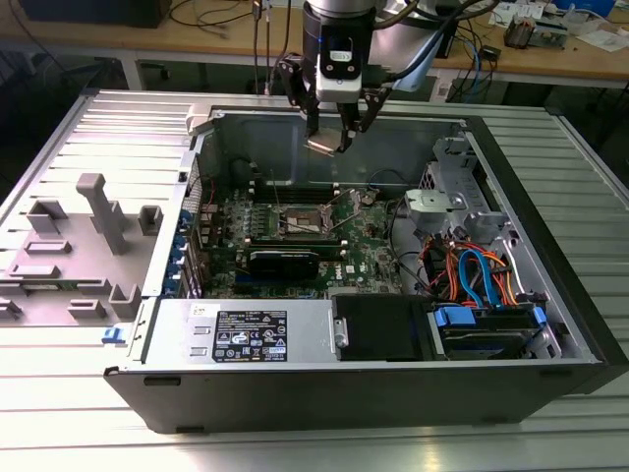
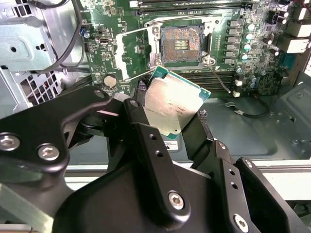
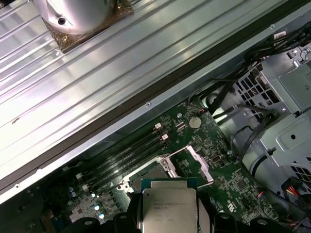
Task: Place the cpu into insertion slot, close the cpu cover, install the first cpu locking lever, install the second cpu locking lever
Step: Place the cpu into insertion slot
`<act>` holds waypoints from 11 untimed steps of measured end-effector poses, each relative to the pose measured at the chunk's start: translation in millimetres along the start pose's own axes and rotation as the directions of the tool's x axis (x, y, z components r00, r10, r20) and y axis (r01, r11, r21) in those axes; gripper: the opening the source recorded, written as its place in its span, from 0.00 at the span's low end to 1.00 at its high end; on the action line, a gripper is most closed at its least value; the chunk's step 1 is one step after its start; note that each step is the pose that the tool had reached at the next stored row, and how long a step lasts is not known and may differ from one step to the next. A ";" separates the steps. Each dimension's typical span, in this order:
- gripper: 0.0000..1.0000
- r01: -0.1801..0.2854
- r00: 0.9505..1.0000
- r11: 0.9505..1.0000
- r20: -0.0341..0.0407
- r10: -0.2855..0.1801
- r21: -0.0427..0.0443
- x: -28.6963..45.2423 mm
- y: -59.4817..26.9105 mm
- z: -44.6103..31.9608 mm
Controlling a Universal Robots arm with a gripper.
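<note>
Grips the tilted cpu (image 2: 175, 104) by two edges in the narrowed gripper (image 1: 330, 143), above the open case (image 1: 393, 393). Beneath: bare insertion slot (image 2: 181, 44), cpu cover (image 3: 200, 164) raised beside it, memory slots (image 3: 129, 154) alongside, cables (image 1: 472, 270) near.

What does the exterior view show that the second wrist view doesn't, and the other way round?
The exterior view adds the whole open case and the grey fixtures on the exterior view's left. The second wrist view adds the slot with its gold contacts and a round battery. Both: the gripper shut on the cpu, above the motherboard.
</note>
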State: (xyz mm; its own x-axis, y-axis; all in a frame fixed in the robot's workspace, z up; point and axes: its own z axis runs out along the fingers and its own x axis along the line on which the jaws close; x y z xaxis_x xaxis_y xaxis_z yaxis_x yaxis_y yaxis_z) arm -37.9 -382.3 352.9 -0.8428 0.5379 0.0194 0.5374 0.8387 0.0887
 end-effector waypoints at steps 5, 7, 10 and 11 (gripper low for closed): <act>0.55 -0.002 1.000 1.000 0.000 0.002 0.000 0.0 0.0 0.0; 0.55 -0.002 1.000 1.000 0.000 0.002 0.000 0.0 0.0 0.0; 0.55 -0.007 1.000 1.000 0.001 0.007 0.000 0.0 0.0 0.0; 0.55 -0.016 1.000 1.000 0.001 0.016 0.000 0.0 0.0 0.1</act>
State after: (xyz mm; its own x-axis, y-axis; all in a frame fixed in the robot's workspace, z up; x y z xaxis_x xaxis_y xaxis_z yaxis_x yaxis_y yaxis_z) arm -37.9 -382.3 352.8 -0.8339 0.5516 0.0194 0.5510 0.8298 0.0888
